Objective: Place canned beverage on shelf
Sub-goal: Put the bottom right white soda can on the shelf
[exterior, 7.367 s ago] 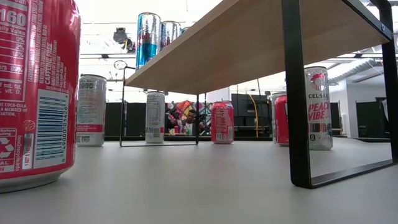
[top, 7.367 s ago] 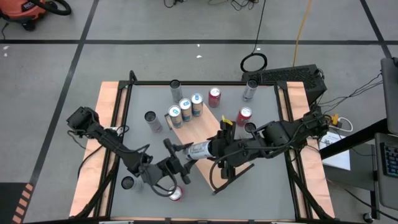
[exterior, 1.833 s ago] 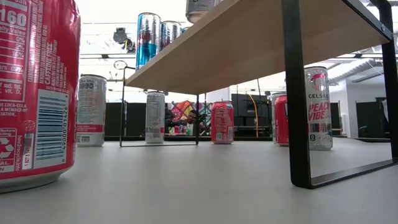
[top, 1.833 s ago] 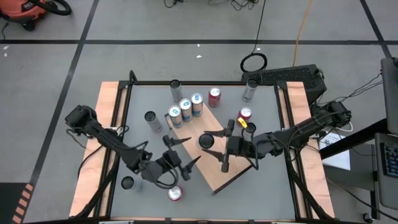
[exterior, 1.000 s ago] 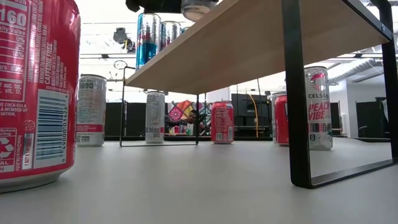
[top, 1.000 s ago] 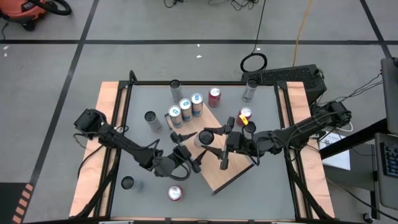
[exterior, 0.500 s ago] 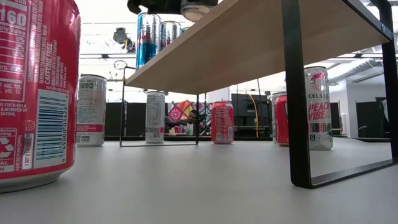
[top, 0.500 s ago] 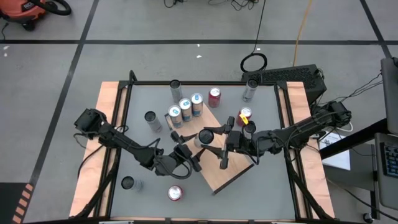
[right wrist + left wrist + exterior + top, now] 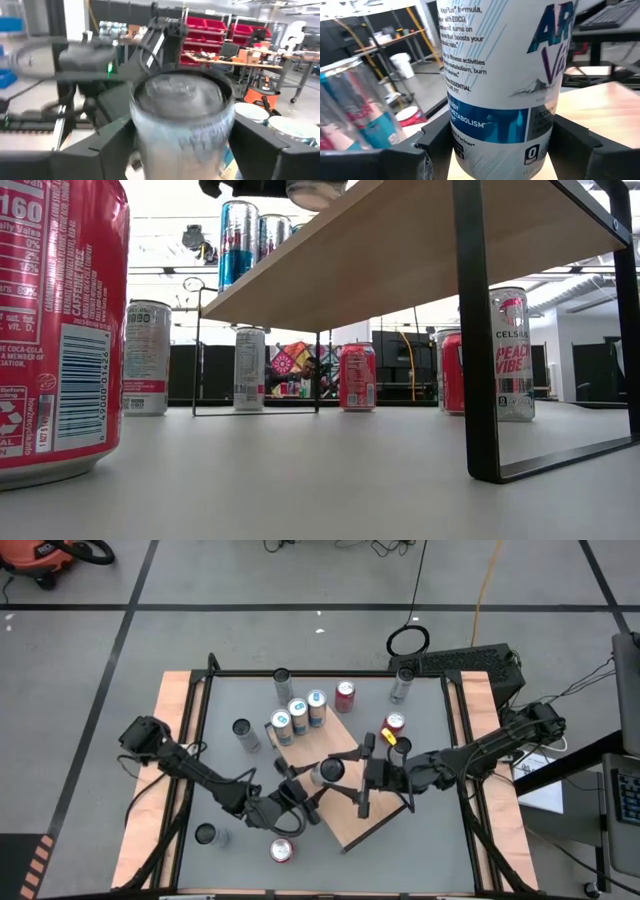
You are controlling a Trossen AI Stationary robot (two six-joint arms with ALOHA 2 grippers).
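Observation:
A white-and-blue can (image 9: 328,771) stands upright over the middle of the shelf (image 9: 352,820), a light wooden board with a black rim. My left gripper (image 9: 308,786) reaches in from the near left and is shut on the can (image 9: 500,75). My right gripper (image 9: 348,773) comes level from the right and is open, its fingers on either side of the can's silver top (image 9: 180,95) without holding it. In the low view the can's bottom (image 9: 315,192) shows just above the board's edge (image 9: 400,250). Three blue-and-white cans (image 9: 298,713) stand on the shelf's far end. My left gripper pinches the can's lower body (image 9: 465,145) between its two fingers, one on each side of the round wall. The fingers lie level and come from the table's near left. The can stays upright; I cannot tell whether its bottom touches the board.
Loose cans stand on the grey table: a red one (image 9: 282,850) and a silver one (image 9: 205,834) near the front left, others at the far side (image 9: 345,692) and a red one (image 9: 393,724) by the shelf's right. The red front-left can (image 9: 55,330) fills the low view's left.
My left gripper has shut on the can's lower body and taken hold. My right gripper has spread its fingers and let go of the can's top. The can stays upright over the shelf.

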